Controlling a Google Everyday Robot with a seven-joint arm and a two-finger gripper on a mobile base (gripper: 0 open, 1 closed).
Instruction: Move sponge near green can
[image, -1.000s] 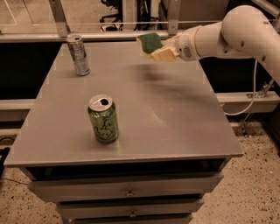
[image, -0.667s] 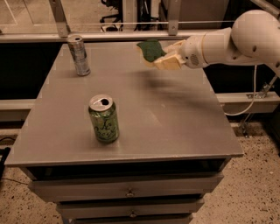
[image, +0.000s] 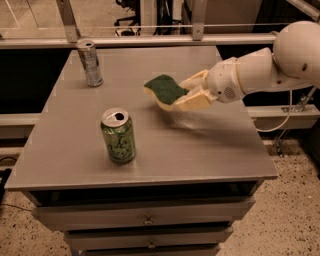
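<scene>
A grey table is sitting over a stack of drawers in a dim workroom. Nearest the front edge, left of centre, the green can is standing upright with its silver top opened. Further back, around mid-table and toward the right edge, a white arm is reaching in from the right. Its gripper is pinching the sponge between pale fingers, dark green side up. The sponge is hanging clear of the tabletop, probably so it can travel without dragging, and it is near the green can but not beside it. At the far left corner a slim silver can is standing, well apart from the sponge. A metal rail is running along behind the table.
</scene>
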